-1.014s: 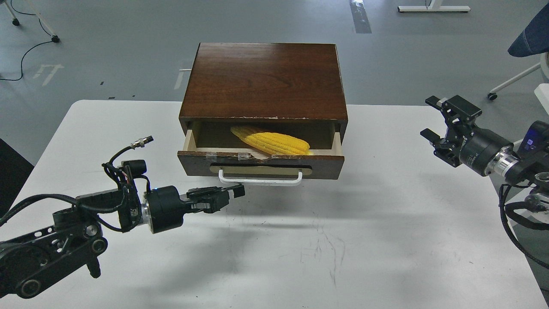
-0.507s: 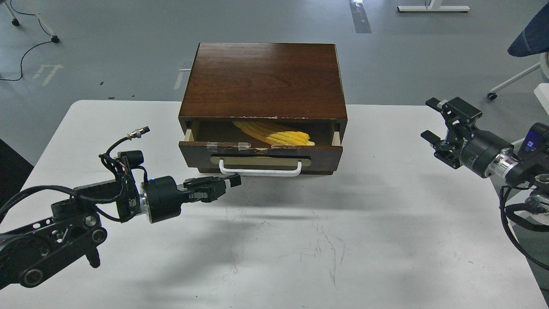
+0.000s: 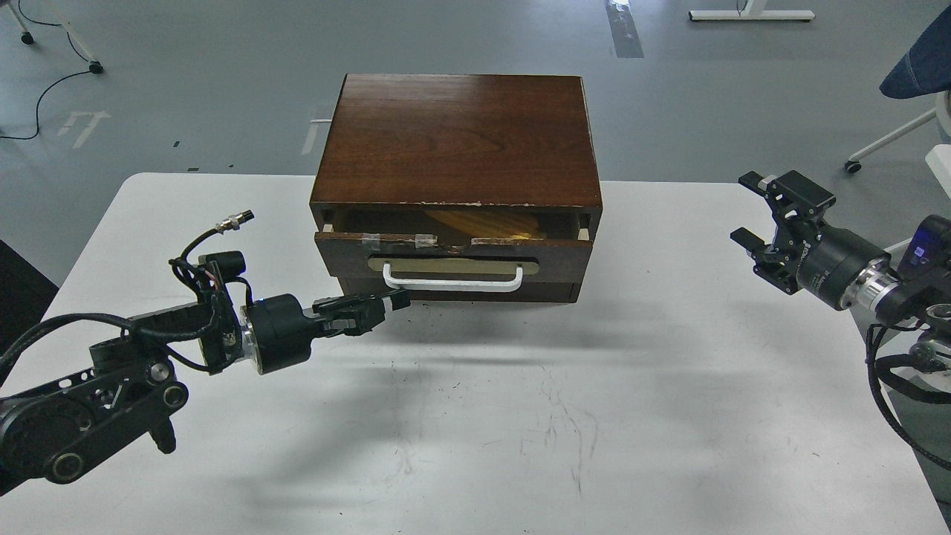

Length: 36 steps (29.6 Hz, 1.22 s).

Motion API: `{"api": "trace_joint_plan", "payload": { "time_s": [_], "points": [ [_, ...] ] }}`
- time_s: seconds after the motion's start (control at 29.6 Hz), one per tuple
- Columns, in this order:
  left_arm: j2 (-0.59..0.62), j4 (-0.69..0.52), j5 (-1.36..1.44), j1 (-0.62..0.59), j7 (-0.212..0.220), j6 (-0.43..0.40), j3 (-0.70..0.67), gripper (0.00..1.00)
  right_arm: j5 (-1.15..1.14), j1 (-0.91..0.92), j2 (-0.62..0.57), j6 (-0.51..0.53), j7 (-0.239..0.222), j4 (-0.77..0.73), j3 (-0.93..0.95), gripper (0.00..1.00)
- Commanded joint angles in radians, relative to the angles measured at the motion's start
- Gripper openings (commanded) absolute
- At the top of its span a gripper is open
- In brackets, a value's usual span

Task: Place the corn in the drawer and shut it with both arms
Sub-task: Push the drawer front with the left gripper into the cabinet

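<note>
The dark brown cabinet [image 3: 457,134] stands at the back middle of the white table [image 3: 669,416]. Its drawer [image 3: 453,256] is pushed almost fully in, with only a narrow gap at the top. Through that gap a shaded strip of the yellow corn [image 3: 483,223] shows inside. The white bar handle [image 3: 452,280] faces me. My left gripper [image 3: 397,299] is shut with nothing in it, its tip just below and slightly right of the handle's left end, at the drawer front. My right gripper [image 3: 761,212] is open and empty, well to the right of the cabinet, above the table's right edge.
An office chair [image 3: 914,82] stands on the floor at the far right. A cable [image 3: 44,89] lies on the grey floor at the far left. Scuff marks cover the table in front of the cabinet.
The drawer has slid inward from well open to nearly shut, and the corn has gone from plainly seen to mostly hidden. My left gripper moved forward with the drawer front. The right arm barely moved.
</note>
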Motion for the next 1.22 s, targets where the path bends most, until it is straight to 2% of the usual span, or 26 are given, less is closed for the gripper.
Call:
{"api": "trace_joint_plan", "payload": {
  "time_s": [0.0, 0.44, 0.71, 0.88, 0.91, 0.95, 0.98, 1.01, 1.05, 1.18],
  "points": [
    [-0.014, 0.013, 0.000, -0.011, -0.001, 0.003, -0.001, 0.00, 0.001, -0.004, 0.000, -0.001, 0.000, 0.000, 0.001, 0.96],
    [-0.044, 0.071, -0.001, -0.048, -0.001, 0.023, -0.001, 0.00, 0.001, -0.010, 0.000, -0.027, 0.000, 0.000, 0.001, 0.96],
    [-0.050, 0.069, -0.007, -0.061, -0.001, 0.021, 0.007, 0.00, 0.001, -0.013, 0.000, -0.030, 0.000, 0.000, 0.001, 0.96],
    [-0.029, 0.025, -0.009, -0.045, -0.001, 0.008, 0.016, 0.00, 0.001, -0.014, -0.001, -0.030, 0.000, 0.000, 0.001, 0.96],
    [-0.014, -0.004, -0.013, -0.039, -0.001, 0.000, 0.019, 0.04, 0.001, -0.013, -0.001, -0.030, 0.000, 0.000, 0.003, 0.96],
    [0.000, -0.019, -0.014, -0.032, -0.001, -0.009, 0.022, 0.13, 0.001, -0.014, -0.003, -0.030, 0.000, 0.000, 0.003, 0.96],
    [0.032, -0.058, -0.017, -0.016, -0.001, -0.034, 0.025, 0.42, 0.001, -0.014, -0.005, -0.030, 0.000, 0.000, 0.003, 0.96],
    [0.058, -0.093, -0.032, 0.003, -0.001, -0.050, 0.025, 0.84, 0.001, -0.013, -0.005, -0.030, 0.000, 0.002, 0.003, 0.96],
    [0.072, -0.114, -0.044, 0.014, -0.001, -0.057, 0.025, 1.00, 0.001, -0.013, -0.006, -0.030, 0.000, 0.002, 0.003, 0.96],
    [0.141, -0.194, -0.203, 0.043, -0.001, -0.060, 0.010, 1.00, 0.001, -0.014, -0.005, -0.030, 0.000, 0.002, 0.010, 0.96]
  ]
}}
